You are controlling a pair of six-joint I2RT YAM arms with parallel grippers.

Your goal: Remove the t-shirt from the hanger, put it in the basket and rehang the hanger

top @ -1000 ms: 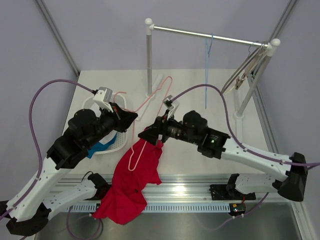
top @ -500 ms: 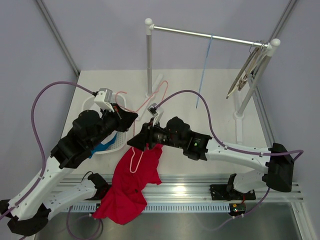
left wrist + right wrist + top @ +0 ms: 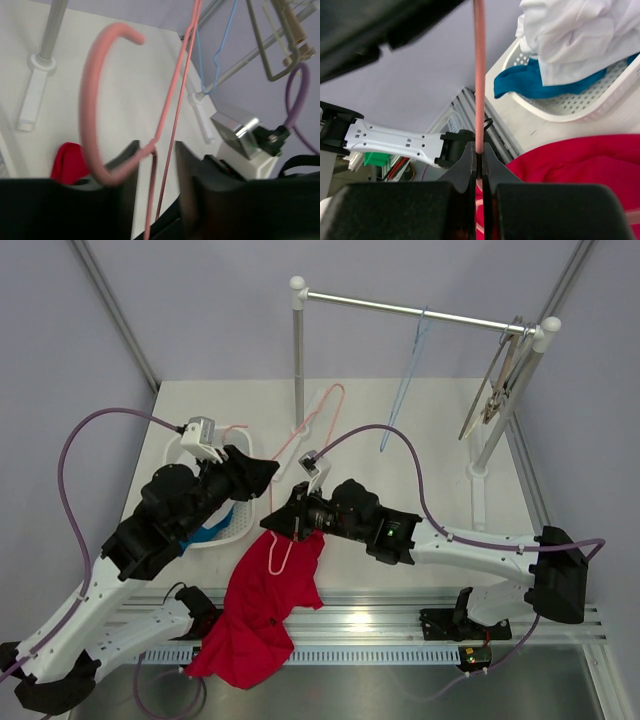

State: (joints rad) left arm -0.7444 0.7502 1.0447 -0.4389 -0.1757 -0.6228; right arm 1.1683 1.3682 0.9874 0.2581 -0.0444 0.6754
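The red t-shirt [image 3: 262, 605] lies crumpled at the table's front edge and hangs over it; its edge also shows in the left wrist view [image 3: 69, 159] and the right wrist view [image 3: 575, 157]. The thin pink hanger [image 3: 318, 412] slants from the rack post down onto the shirt. My right gripper [image 3: 286, 524] is shut on the hanger's wire [image 3: 480, 75], pinching it between the fingertips [image 3: 480, 150]. My left gripper [image 3: 262, 476] is open. The hanger's hook [image 3: 92, 100] and two wires pass loosely between its fingers [image 3: 155, 152].
A white basket [image 3: 232, 532] with white and blue garments [image 3: 570, 45] sits at the left, under my left arm. A rack post [image 3: 298, 360] and rail [image 3: 420, 312] stand at the back, with a blue hanger [image 3: 405, 385] and several others [image 3: 497, 380].
My left gripper has opened off the hanger. My right gripper moved left to the hanger's wire and shut on it. The blue hanger on the rail swung.
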